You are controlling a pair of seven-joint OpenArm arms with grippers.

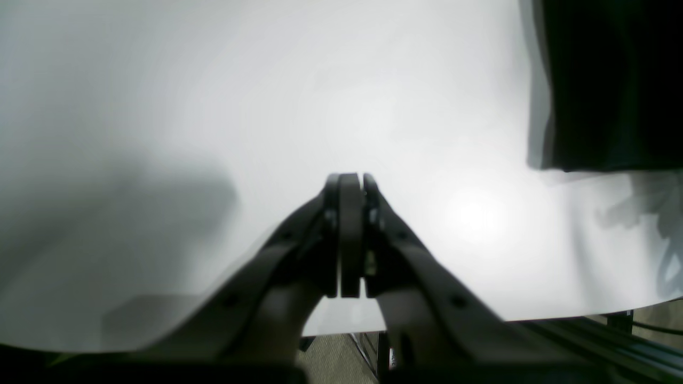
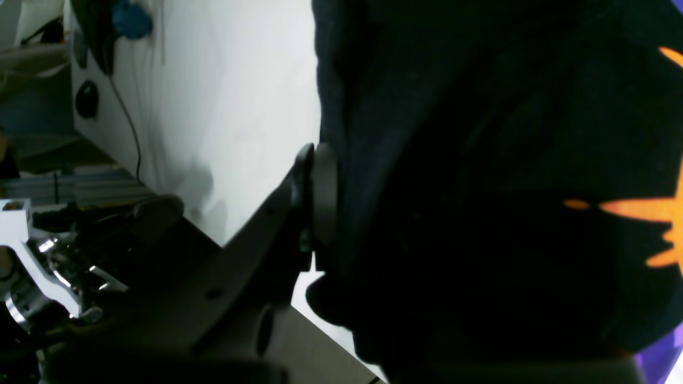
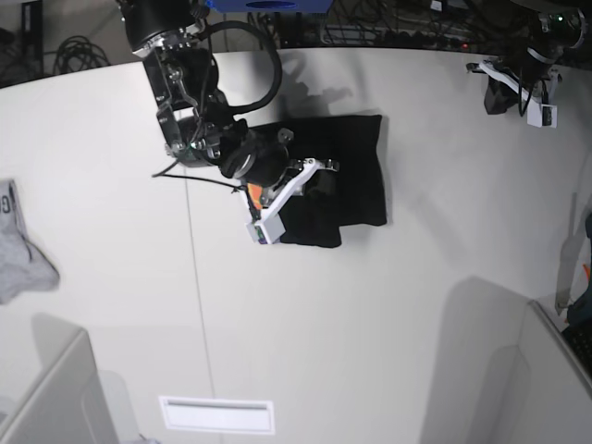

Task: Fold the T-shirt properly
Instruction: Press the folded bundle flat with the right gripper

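One black cotton T-shirt point(image 3: 347, 176), one small grey cloth point(image 3: 20, 248) at nine o'clock, apparently two grippers.

You are working in a robotics lab: a broad white desk point(image 3: 388, 314) carries two mounted robot arms, cables point(image 3: 55, 46) lie tangled on the floor behind the desk, and bare aluminium framing point(image 1: 603, 333) shows under its edge.

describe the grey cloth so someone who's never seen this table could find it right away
Start from the white table in the base view and go to its far left edge. The small grey cloth lies crumpled there, partly cut off by the frame. It is light grey with dark lettering, well apart from the large black T-shirt near the table's middle.
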